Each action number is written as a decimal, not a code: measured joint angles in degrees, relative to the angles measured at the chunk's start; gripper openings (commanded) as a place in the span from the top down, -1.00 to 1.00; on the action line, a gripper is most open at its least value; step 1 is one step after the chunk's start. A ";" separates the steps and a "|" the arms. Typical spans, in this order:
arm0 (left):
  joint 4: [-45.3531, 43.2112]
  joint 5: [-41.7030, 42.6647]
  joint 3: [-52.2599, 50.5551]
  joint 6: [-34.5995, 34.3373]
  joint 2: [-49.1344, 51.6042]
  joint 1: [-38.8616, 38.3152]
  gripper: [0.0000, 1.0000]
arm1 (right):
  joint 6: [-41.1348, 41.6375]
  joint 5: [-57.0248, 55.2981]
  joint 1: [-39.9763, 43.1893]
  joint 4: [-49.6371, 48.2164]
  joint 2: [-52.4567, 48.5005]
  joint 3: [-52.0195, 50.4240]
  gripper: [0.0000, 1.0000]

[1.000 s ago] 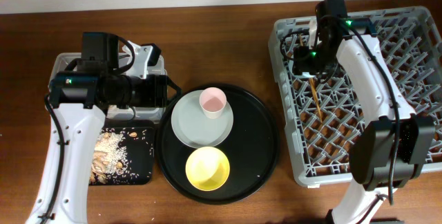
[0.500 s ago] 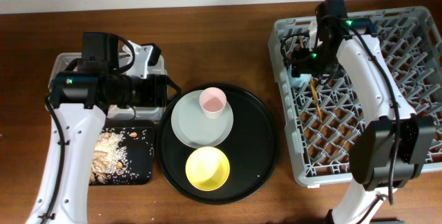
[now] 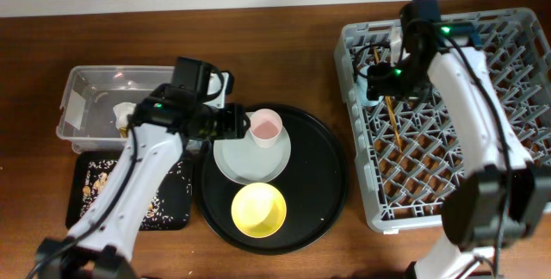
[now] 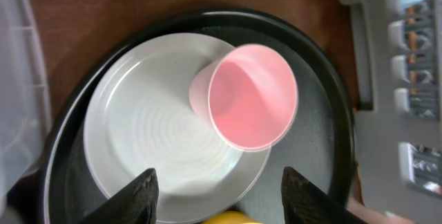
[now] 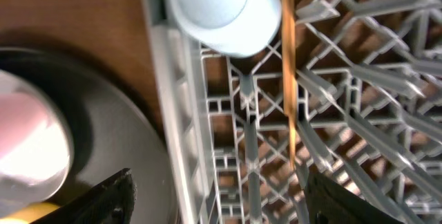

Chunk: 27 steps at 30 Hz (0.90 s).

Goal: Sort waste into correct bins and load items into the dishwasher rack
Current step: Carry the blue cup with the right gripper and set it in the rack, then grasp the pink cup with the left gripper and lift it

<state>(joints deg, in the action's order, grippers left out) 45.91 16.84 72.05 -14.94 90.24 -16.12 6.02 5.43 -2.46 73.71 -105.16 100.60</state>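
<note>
A pink cup (image 3: 265,127) stands on a pale plate (image 3: 245,154) on the round black tray, with a yellow bowl (image 3: 258,209) in front. My left gripper (image 3: 234,124) is open and empty just left of the cup; in the left wrist view the cup (image 4: 250,96) lies ahead of the open fingers (image 4: 217,182). My right gripper (image 3: 379,79) is open and empty over the grey rack (image 3: 508,46). A light-blue cup (image 5: 224,6) sits upside down in the rack's corner beside the chopsticks (image 5: 289,65). The right wrist view shows the open fingers (image 5: 217,189) above the rack's left wall.
The clear tub (image 3: 82,89) at the far left holds a white napkin (image 3: 126,111). The shallow black tray (image 3: 176,206) in front of it holds scattered beige scraps (image 3: 99,180). The large round black tray (image 3: 323,184) lies between the bins and the rack.
My left arm has swung right, from over the clear tub to beside the pink cup on the plate. The tub is now mostly uncovered, the scrap tray still partly covered. The right arm has barely moved.
</note>
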 measured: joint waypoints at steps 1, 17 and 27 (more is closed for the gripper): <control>-0.85 -0.24 -0.07 -0.44 1.18 -0.50 -0.06 | 0.00 0.00 0.00 0.50 1.11 0.00 -0.58; -7.23 -3.80 -0.28 -4.81 13.40 -4.39 0.99 | -3.37 5.09 0.00 6.16 7.93 0.02 -0.58; -6.82 -1.07 0.31 -4.83 12.87 -3.78 1.00 | -5.05 8.66 0.00 1.62 17.18 0.00 -0.73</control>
<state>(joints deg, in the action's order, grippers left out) 39.09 15.77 72.36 -19.77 103.11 -19.90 0.97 14.09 -2.46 75.33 -87.99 100.60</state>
